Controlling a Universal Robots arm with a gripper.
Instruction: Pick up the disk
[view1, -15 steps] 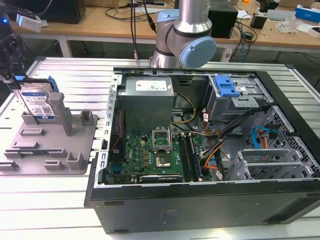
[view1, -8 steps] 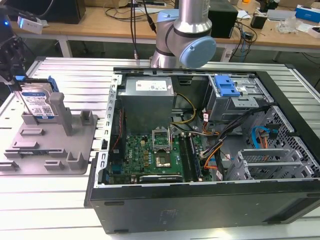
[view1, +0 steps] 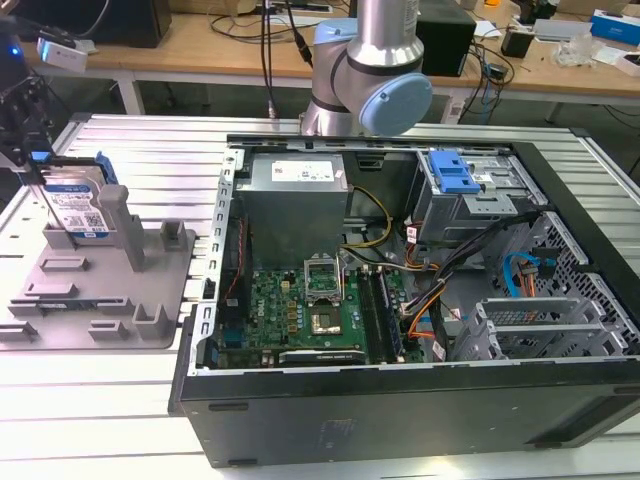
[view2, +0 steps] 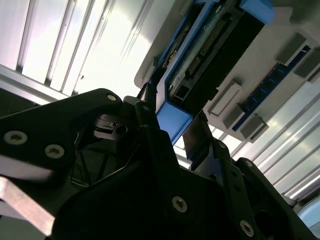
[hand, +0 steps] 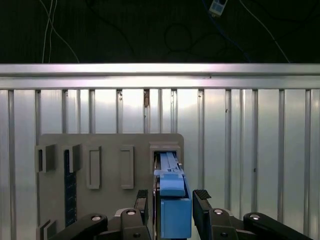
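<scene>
Disk: the hard drive (view1: 72, 205) stands on edge in a slot of the grey fixture, at the exterior view's left. It has a silver body, a white-and-blue label facing outward and blue rails on its narrow sides. The first wrist view (hand: 172, 212) looks down on it edge-on, with a blue rail towards the camera.
Claw: the claw (hand: 172, 197) hangs over the disk's top edge. It is open, with one black finger (hand: 202, 200) on each side of the blue rail and only a thin dark gap between each finger and the disk. It grips nothing. In the exterior view the claw (view1: 35, 165) is the dark shape at the far left edge, just above the drive.
Second wrist view: the claw (view2: 175, 115) straddles the blue rail end, and the disk (view2: 200, 55) runs away from it along the fixture.
Fixture: the grey plastic fixture (view1: 120, 300) has upright posts and lies flat, lower left in the exterior view.
Surface: a ribbed aluminium surface (view1: 130, 140) carries the fixture and the case.
Computer case: the open black tower (view1: 400, 410) lies on its side across the centre and right of the exterior view, just beside the fixture. Inside it are a green motherboard (view1: 300, 310), a grey power supply (view1: 295, 180) and a blue-latched drive cage (view1: 455, 180).
Arm: a silver and pale-blue joint (view1: 375, 70) rises behind the case, upper centre.
</scene>
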